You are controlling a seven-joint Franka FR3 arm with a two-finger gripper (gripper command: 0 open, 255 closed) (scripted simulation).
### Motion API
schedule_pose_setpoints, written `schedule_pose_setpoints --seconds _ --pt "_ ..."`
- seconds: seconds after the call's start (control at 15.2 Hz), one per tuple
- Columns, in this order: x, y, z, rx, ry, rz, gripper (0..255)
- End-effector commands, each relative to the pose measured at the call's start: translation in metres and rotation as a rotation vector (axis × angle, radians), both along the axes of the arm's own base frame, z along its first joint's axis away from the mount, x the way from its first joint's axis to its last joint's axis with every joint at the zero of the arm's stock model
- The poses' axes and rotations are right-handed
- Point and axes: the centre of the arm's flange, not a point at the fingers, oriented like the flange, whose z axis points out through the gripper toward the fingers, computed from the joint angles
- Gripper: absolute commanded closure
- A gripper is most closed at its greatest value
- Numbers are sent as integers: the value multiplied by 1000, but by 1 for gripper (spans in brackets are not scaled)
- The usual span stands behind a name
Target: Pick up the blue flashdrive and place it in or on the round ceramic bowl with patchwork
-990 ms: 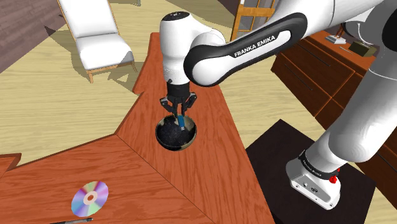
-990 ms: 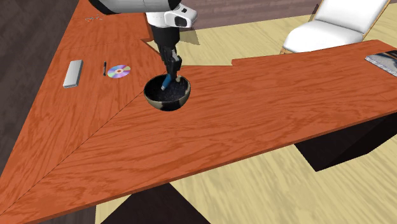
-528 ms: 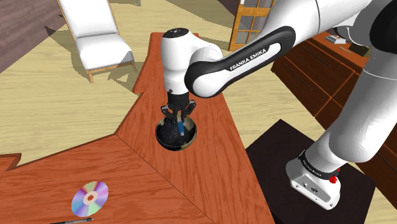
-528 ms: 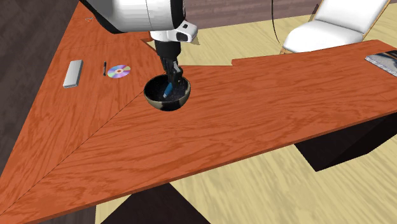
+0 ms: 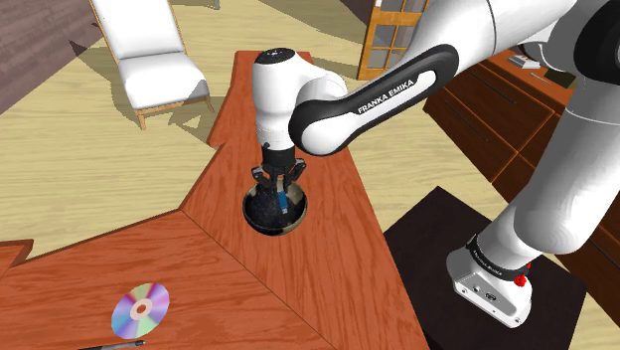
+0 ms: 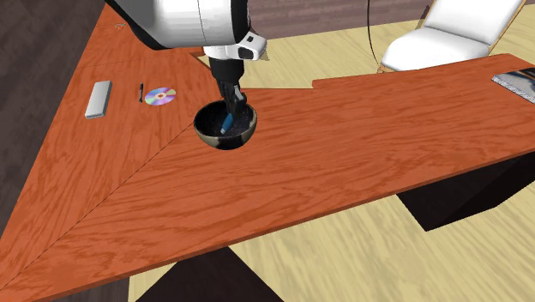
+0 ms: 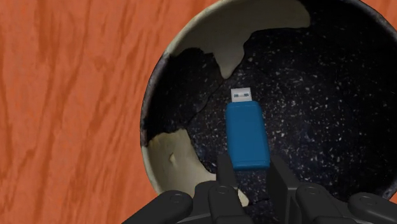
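Note:
The blue flashdrive (image 7: 245,130) hangs silver plug first inside the round dark speckled bowl (image 7: 318,95), which has pale patches on its wall. My gripper (image 7: 250,167) is shut on the drive's rear end, one black finger on each side. In the shoulder view the gripper (image 5: 280,186) points straight down into the bowl (image 5: 260,217), with the flashdrive (image 5: 283,204) below its fingers. The second exterior view has the gripper (image 6: 231,107) dipping into the bowl (image 6: 225,135), and the flashdrive (image 6: 225,124) is low inside it.
The bowl sits on a large angled wooden table (image 5: 328,259). A CD (image 6: 160,96), a thin pen (image 6: 141,92) and a grey slab (image 6: 99,99) lie on the table beyond it. A white chair (image 5: 149,55) and a wooden dresser (image 5: 497,109) stand off the table.
The gripper has come down into the bowl with the flashdrive still in its fingers, and the drive now hangs deeper inside. The bowl has stayed where it was.

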Motion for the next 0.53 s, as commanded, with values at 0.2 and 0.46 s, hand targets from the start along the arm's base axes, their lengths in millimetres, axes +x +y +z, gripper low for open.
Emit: schedule_pose_setpoints --seconds 0.2,0.46 --pt "0 0 0 0 0 0 0" --pt "0 0 26 0 0 0 0"
